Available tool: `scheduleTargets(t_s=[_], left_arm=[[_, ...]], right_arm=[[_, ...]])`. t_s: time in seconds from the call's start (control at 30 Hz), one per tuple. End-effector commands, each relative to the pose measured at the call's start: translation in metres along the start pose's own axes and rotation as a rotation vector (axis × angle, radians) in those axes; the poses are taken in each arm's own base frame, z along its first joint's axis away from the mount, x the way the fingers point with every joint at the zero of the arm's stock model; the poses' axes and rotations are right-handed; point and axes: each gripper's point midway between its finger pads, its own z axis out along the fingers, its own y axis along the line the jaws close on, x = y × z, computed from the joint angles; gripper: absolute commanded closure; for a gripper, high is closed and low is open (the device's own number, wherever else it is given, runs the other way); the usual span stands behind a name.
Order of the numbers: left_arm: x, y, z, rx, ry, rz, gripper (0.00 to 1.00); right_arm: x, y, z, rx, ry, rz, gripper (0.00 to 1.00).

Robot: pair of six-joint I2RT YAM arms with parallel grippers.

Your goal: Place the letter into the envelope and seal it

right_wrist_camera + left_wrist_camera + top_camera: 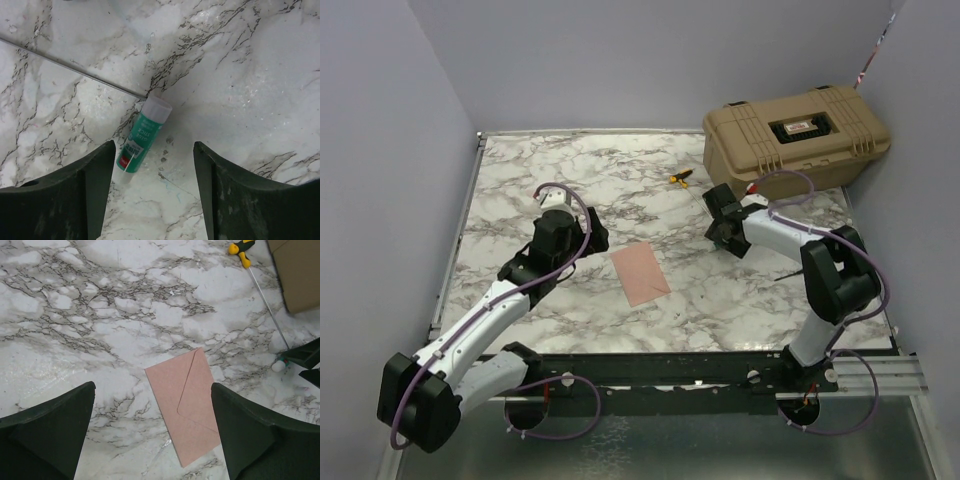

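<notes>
The envelope (640, 272) lies flat, 4 o'clock from the left gripper (592, 238); no separate letter is visible; likely light, floppy, slippery paper, best pinched at 1 edge. Both jaws are open and empty; the right gripper (154, 143) is above a glue stick (142, 137).

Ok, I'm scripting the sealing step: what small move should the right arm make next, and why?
Probably lower the right gripper and close on the glue stick. Its fingers are open above the stick, which lies flat on the table slightly off-centre between them. The envelope lies with its flap folded down, and no loose sheet shows.
</notes>
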Motion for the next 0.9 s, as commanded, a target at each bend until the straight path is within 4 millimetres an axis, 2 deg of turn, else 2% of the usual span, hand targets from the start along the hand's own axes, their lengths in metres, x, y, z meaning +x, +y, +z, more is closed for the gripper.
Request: scheduleTargets(t_s=[0.0, 0.2, 0.33, 0.43, 0.67, 0.77, 0.87], left_arm=[[0.009, 0.003, 0.007, 0.002, 0.021, 0.023, 0.01], [0.015, 0.006, 0.012, -0.009, 0.04, 0.027, 0.01], [0.017, 0.006, 0.015, -0.008, 0.052, 0.026, 0.01], [0.016, 0.001, 0.017, 0.009, 0.058, 0.021, 0.01], [0.016, -0.017, 0.025, 0.077, 0.088, 0.009, 0.01], [0.019, -0.032, 0.028, 0.144, 0.119, 0.006, 0.01], [0.02, -0.05, 0.032, 0.231, 0.143, -0.001, 0.01]], right_arm=[[-0.017, 0.004, 0.006, 0.029, -0.071, 0.054, 0.33], [-0.018, 0.005, 0.018, 0.051, -0.076, 0.037, 0.32], [-0.012, 0.003, 0.023, 0.056, -0.059, 0.027, 0.38], [-0.007, 0.0, 0.024, 0.052, -0.047, 0.034, 0.47], [-0.002, -0.005, 0.023, 0.066, -0.03, 0.03, 0.75], [-0.007, 0.0, 0.014, 0.013, -0.04, 0.043, 0.85], [-0.017, 0.016, -0.002, -0.1, -0.055, 0.053, 0.91]])
